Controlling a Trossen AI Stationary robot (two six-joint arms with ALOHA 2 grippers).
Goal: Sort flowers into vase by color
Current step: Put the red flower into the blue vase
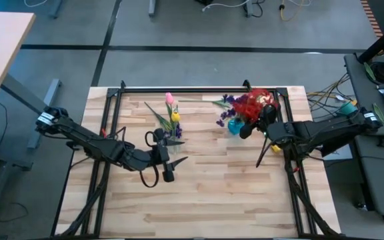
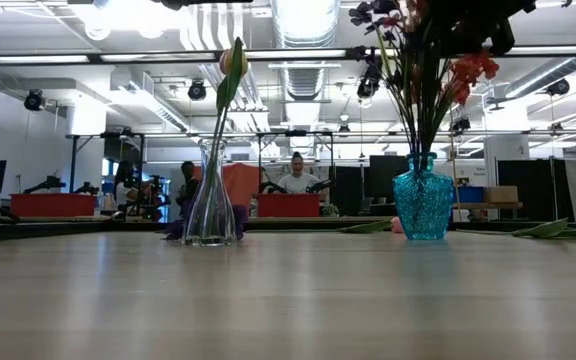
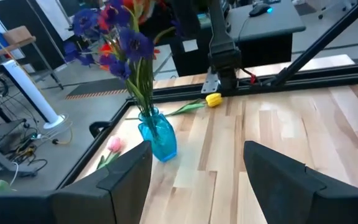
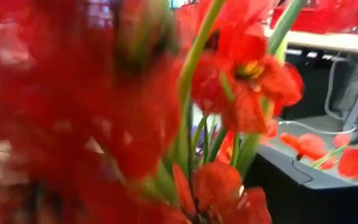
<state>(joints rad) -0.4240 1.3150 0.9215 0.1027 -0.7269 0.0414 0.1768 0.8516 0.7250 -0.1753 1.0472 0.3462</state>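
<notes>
A blue vase (image 1: 235, 125) (image 2: 422, 200) (image 3: 158, 134) at the table's far right holds red blossom sprays (image 1: 257, 103) (image 4: 241, 81) and purple ones (image 1: 227, 103) (image 3: 114, 31) by their stems. A clear glass vase (image 2: 210, 205) at the far middle holds a pink tulip (image 1: 170, 99) and a yellow tulip (image 1: 175, 117). My right gripper (image 1: 249, 127) hangs among the red blossoms above the blue vase; they fill its wrist view and hide its left finger. My left gripper (image 3: 197, 155) (image 1: 169, 167) stands open near the table's middle, below the clear vase in the high view, with nothing between its fingers.
A yellow tulip (image 3: 213, 99) lies on the table to the right of the blue vase. A pink tulip (image 3: 114, 144) lies beside the blue vase near the far edge. A purple spray (image 1: 177, 135) lies beside the clear vase. A black frame (image 1: 199, 88) borders the table. People sit in the room beyond.
</notes>
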